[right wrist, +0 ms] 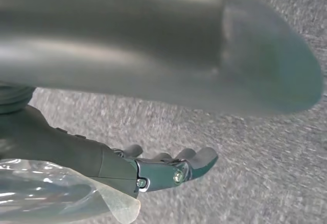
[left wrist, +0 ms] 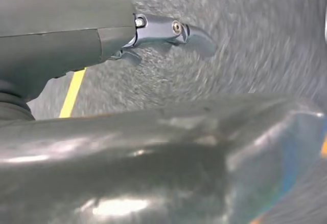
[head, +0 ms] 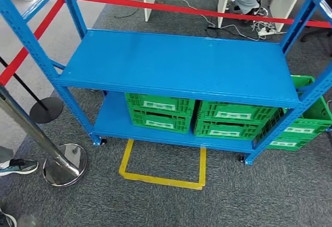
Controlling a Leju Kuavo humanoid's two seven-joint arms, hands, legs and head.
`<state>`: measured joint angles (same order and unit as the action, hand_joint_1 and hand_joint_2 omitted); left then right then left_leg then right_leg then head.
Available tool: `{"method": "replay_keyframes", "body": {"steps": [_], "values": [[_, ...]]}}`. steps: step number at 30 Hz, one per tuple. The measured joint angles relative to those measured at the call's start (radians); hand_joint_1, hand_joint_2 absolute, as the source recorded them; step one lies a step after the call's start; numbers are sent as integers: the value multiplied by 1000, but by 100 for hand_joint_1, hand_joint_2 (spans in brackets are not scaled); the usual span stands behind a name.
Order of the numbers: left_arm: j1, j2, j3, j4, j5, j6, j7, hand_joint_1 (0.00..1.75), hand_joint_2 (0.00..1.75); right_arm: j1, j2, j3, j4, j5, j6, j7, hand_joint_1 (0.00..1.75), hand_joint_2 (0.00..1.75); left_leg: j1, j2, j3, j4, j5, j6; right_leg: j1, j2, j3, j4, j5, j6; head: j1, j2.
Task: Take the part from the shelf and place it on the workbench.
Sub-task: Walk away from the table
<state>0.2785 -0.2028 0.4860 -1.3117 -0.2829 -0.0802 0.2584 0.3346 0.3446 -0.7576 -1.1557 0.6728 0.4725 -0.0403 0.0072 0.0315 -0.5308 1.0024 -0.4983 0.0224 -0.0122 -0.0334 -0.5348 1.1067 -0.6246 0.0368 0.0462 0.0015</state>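
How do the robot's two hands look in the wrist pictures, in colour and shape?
The left hand has a smooth grey cover and dark metallic fingers with small silver screws. The right hand looks alike: grey cover, dark fingers, silver screws.

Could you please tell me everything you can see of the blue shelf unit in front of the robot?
The blue shelf unit looks like painted metal, with perforated uprights and two flat decks. Its top deck is bare. The lower deck holds four green crates in two stacks side by side. It stands on grey carpet on small castors, behind a yellow floor marking.
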Motion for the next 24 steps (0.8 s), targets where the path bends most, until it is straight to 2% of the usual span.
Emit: {"method": "replay_keyframes", "body": {"steps": [1, 2, 3, 4, 5, 7, 8, 9, 11, 14, 15, 16, 18, 19, 20, 22, 23, 24], "values": [[-1, 54, -77, -60, 93, 80, 122, 0, 0, 0, -1, 4, 0, -4, -3, 3, 0, 0, 1, -9, 1, 0, -1, 3, -1, 20, -39, 71, -31, 1, 2, 0], [2, 107, -155, -108, 163, 161, 203, 0, 0, -1, -2, 8, 1, -10, -6, 6, 0, 0, 1, -17, 3, 0, -4, 5, -2, 29, -81, 140, -54, 1, 3, 0], [8, 156, -229, -150, 218, 235, 237, 0, 0, 0, -4, 14, 2, -18, -10, 10, 0, 0, 0, -23, 7, 0, -8, 6, -3, 32, -114, 185, -58, 2, 3, 0], [16, 196, -291, -180, 257, 291, 236, 0, 0, 1, -6, 21, 3, -26, -14, 14, 0, 0, 0, -28, 12, 0, -13, 5, -3, 32, -133, 198, -44, 3, 4, 0], [23, 234, -354, -205, 290, 336, 212, 0, 0, 1, -9, 28, 4, -35, -19, 16, 0, 0, 0, -32, 20, 0, -18, 3, -3, 32, -130, 167, -7, 3, 4, 0], [30, 296, -460, -240, 334, 396, 162, 0, 0, 2, -17, 44, 5, -51, -28, 20, 0, 0, 2, -39, 40, 0, -33, -5, -5, 32, -86, 41, 83, 0, 4, 0], [30, 325, -508, -255, 353, 419, 144, 0, 0, 2, -20, 52, 7, -58, -33, 22, 0, 0, 0, -41, 48, 3, -42, -12, -4, 32, -61, -18, 111, -2, 5, 0], [29, 350, -545, -265, 371, 438, 132, 0, 0, 2, -23, 60, 9, -65, -38, 24, 0, 0, -1, -41, 52, 4, -49, -19, -3, 34, -46, -49, 120, -7, 5, 0], [28, 396, -606, -275, 409, 474, 109, 0, 0, 7, -30, 76, 15, -79, -51, 27, 0, 0, -3, -42, 54, 4, -56, -30, 1, 36, -39, -58, 110, -19, 3, 0], [26, 445, -670, -277, 449, 511, 81, 0, 0, 18, -43, 101, 22, -96, -70, 28, 0, 0, 0, -40, 52, 22, -75, -40, -4, 36, -29, -64, 103, -37, -2, 0], [25, 458, -684, -276, 459, 518, 72, 0, 0, 19, -48, 109, 25, -100, -74, 27, 0, 0, 1, -39, 34, 62, -94, -45, -6, 35, -22, -67, 99, -43, -5, 0], [25, 469, -695, -275, 467, 524, 65, 0, 0, 21, -52, 116, 29, -103, -76, 26, 0, 0, 2, -38, 1, 124, -117, -49, -6, 35, -16, -68, 95, -47, -8, 0], [24, 485, -714, -272, 484, 535, 56, 0, 0, 21, -59, 129, 38, -113, -82, 25, 0, 0, 2, -38, -88, 261, -152, -54, -6, 34, -4, -69, 83, -51, -11, 0], [23, 488, -722, -270, 492, 541, 56, 0, 0, 22, -62, 137, 42, -122, -87, 25, 0, 0, 2, -38, -119, 295, -144, -53, -5, 34, 3, -69, 77, -51, -12, 0], [21, 490, -728, -269, 498, 546, 56, 0, 0, 22, -64, 146, 44, -131, -93, 28, 0, 0, 2, -38, -133, 292, -115, -51, -5, 35, 12, -70, 69, -50, -12, 0], [14, 495, -737, -266, 509, 553, 53, 0, 0, 22, -71, 169, 49, -153, -110, 34, 0, 0, -1, -38, -113, 191, -18, -39, -4, 36, 33, -72, 53, -47, -13, 0], [10, 498, -740, -264, 514, 555, 48, 0, 0, 21, -75, 181, 53, -166, -118, 35, 0, 0, -4, -37, -95, 136, 18, -31, -3, 36, 42, -74, 44, -43, -12, 0], [6, 500, -743, -262, 519, 556, 43, 0, 0, 20, -80, 193, 56, -179, -125, 35, 0, 0, -8, -36, -76, 87, 34, -23, -2, 36, 47, -76, 38, -38, -13, 0]]}}
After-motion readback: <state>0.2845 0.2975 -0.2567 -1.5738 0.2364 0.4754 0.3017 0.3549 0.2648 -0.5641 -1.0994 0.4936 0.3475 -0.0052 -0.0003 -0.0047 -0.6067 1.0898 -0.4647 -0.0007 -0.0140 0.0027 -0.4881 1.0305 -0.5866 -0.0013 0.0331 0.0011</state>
